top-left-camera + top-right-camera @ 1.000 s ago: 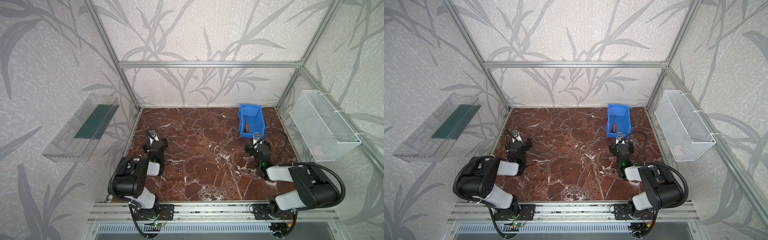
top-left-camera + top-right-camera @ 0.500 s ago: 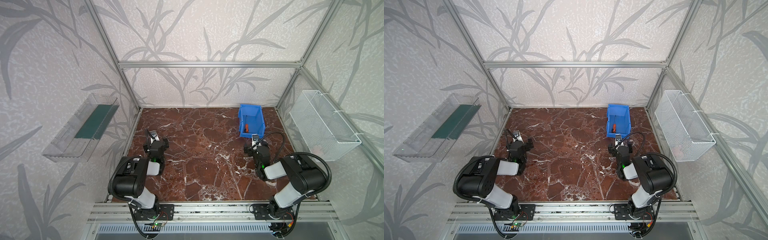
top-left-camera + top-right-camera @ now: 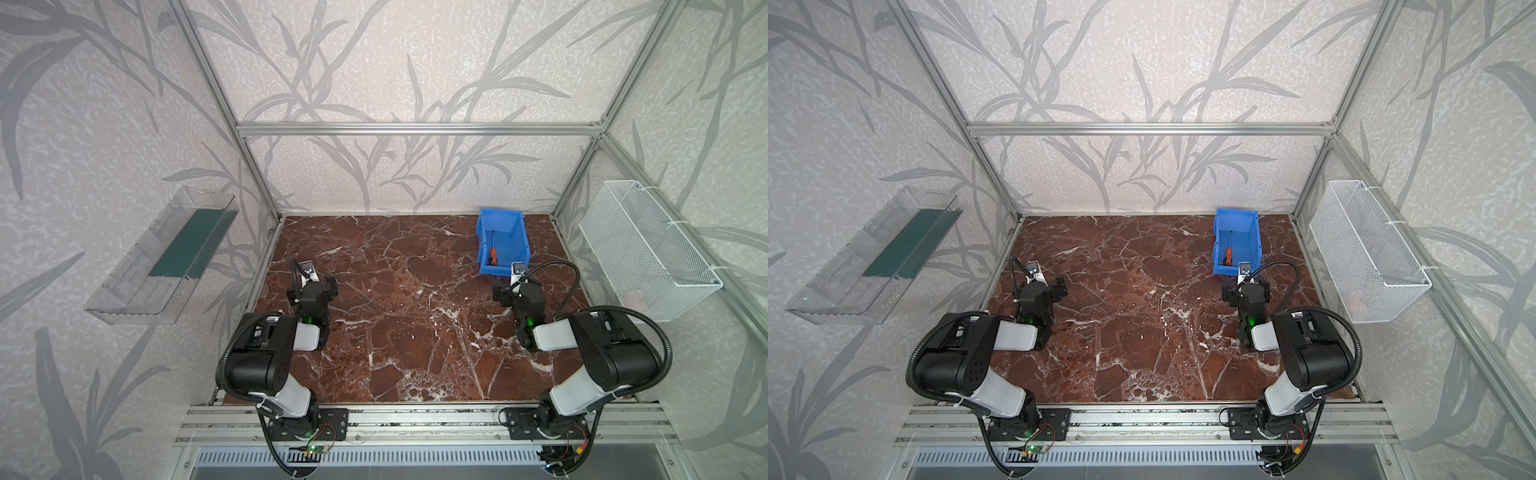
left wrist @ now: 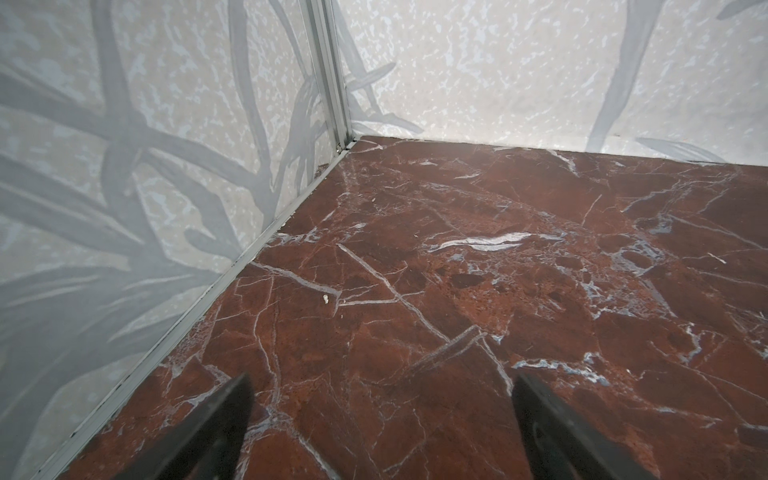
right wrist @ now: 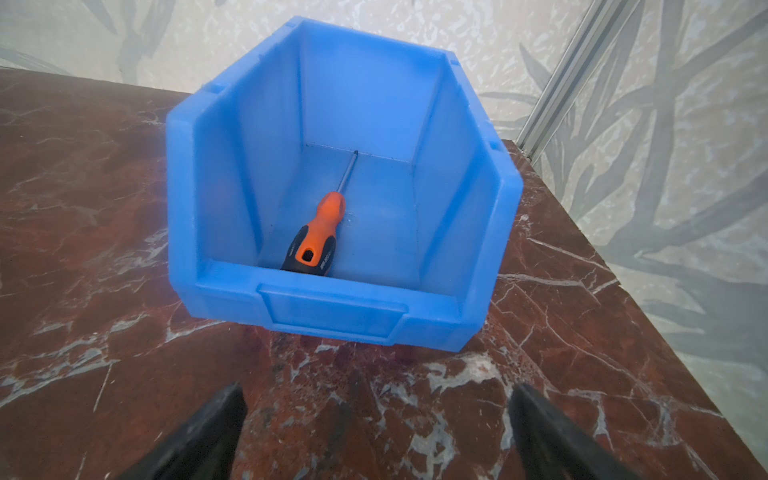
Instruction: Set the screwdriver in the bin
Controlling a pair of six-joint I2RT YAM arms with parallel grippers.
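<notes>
1 screwdriver (image 5: 320, 232) flat inside bin (image 5: 232, 187), handle at lowered lip; left pincer (image 4: 382, 378) and right pincer (image 5: 378, 388) parted, empty, above desk (image 4: 457, 291).

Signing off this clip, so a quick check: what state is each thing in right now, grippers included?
screwdriver: lying in the bin, handle toward the lowered front lip, not gripped.
bin: upright on the table, holding the screwdriver.
right gripper: open, empty, short of the bin's front.
left gripper: open, empty, over bare table.
wire basket: hung on a side wall, contents unclear.
clear tray: hung on the opposite wall, green strip inside.
</notes>
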